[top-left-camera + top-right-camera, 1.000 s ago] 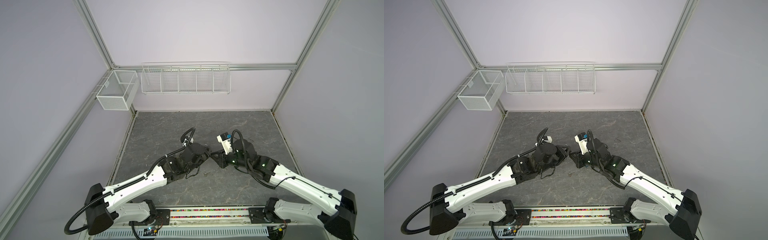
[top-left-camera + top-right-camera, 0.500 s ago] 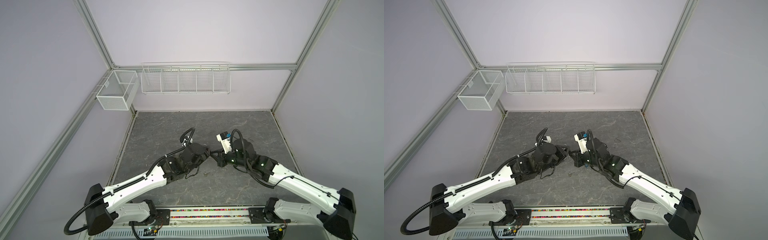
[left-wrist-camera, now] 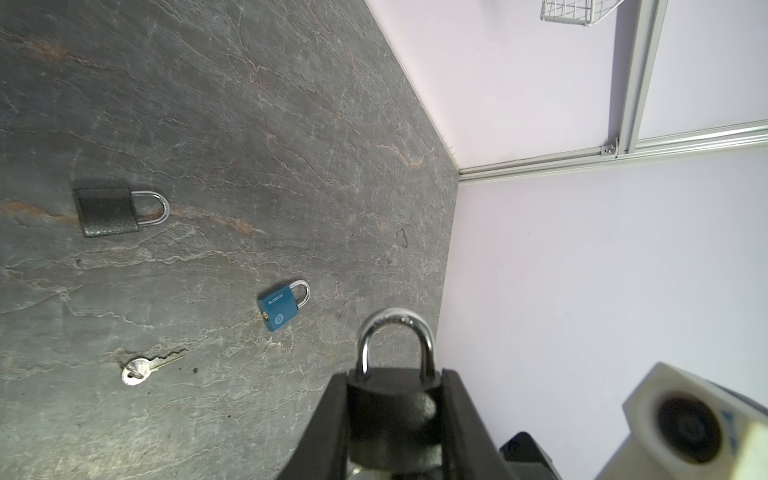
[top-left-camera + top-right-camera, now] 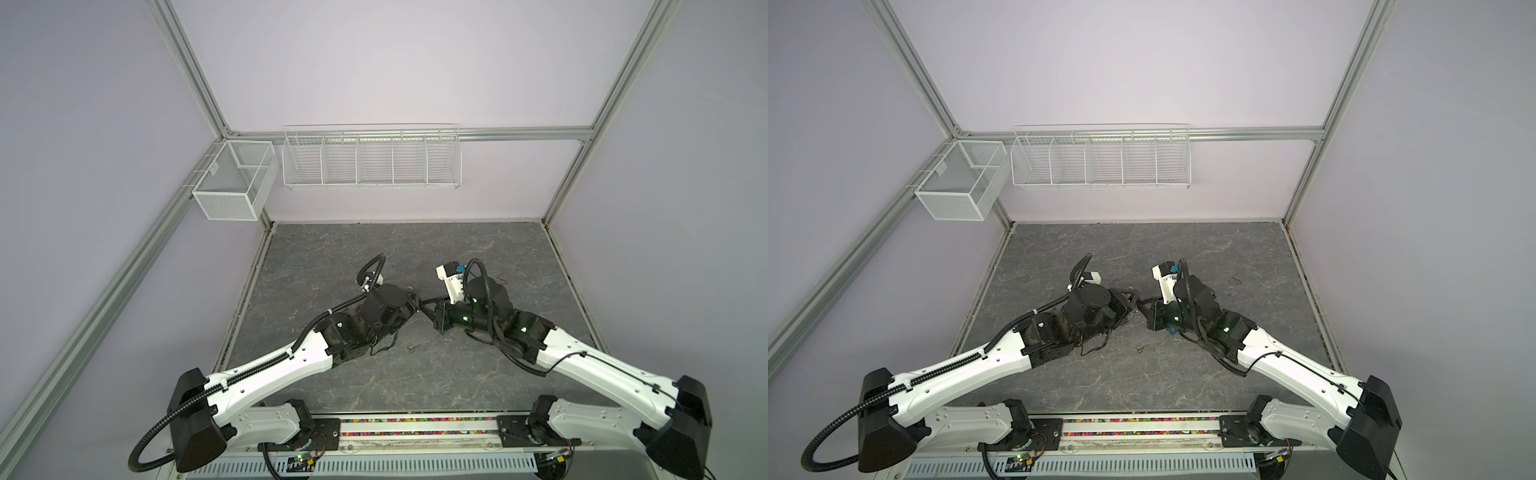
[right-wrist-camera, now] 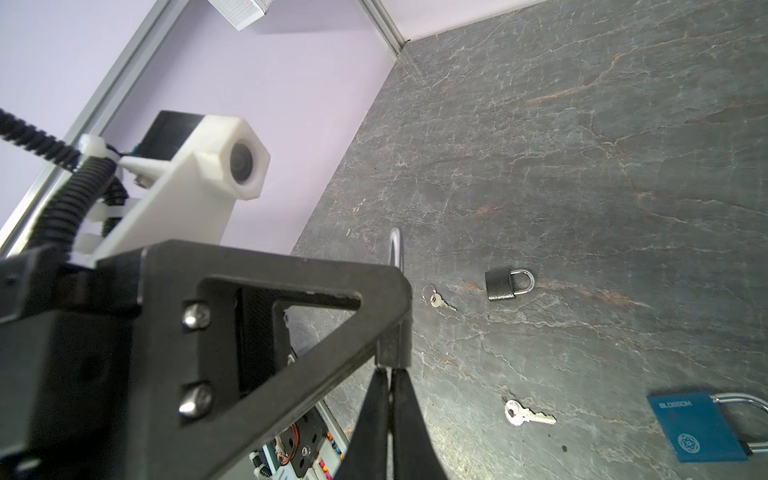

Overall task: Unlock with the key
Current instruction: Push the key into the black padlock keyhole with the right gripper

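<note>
- Since the keyhole end has to stay reachable, the left gripper (image 3: 395, 380) clamps the body of a dark grey metal padlock (image 3: 390, 419) from both sides. This leaves its silver steel shackle (image 3: 392, 328) sticking out free.
- That padlock hangs raised over the middle of the grey stone-patterned table (image 3: 249, 124), between the two arms.
- Reaching in from the right, the right gripper (image 5: 388, 372) is clenched tight. Its tips meet the padlock's body at the end opposite the shackle.
- A thin key may be pinched there for insertion, but none is visible.
- Loose on the table, well apart, lie a blue square padlock (image 3: 282, 305), a second dark grey padlock (image 3: 110, 212), a plain silver key (image 3: 139, 368) and a ringed silver key (image 5: 436, 300). They are probably other pairings left aside.
</note>
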Robot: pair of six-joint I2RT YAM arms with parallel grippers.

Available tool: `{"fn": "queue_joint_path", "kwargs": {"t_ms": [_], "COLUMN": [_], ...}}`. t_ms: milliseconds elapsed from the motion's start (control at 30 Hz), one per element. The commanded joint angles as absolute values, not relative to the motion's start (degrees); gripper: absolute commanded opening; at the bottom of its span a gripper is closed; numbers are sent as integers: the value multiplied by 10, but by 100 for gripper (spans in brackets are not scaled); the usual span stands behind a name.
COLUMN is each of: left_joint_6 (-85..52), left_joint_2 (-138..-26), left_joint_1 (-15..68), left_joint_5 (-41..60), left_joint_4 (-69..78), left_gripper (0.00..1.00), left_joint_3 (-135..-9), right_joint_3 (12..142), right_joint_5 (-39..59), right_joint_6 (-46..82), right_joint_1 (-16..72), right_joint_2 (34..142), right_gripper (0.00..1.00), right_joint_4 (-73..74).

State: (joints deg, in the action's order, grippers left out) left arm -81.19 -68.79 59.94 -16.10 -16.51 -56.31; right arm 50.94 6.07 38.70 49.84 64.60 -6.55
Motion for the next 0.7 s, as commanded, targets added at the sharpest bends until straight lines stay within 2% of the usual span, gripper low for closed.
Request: {"fn": "queue_joint_path", "kwargs": {"t_ms": [0, 667], "left_joint_6": [-828, -834], "left_joint_2": [-675, -635], "left_joint_1": [611, 611], "left_joint_5": [-103, -137], "left_joint_4": [-115, -99], "left_gripper": [0, 0], "left_joint_3": [-554, -527], "right_joint_3": [490, 460], "right_joint_5": [115, 224], "right_joint_6": [423, 562], "right_joint_1": [505, 497], "right_joint_2": [625, 611], "right_gripper": [7, 7], "right_joint_4": [17, 129]}}
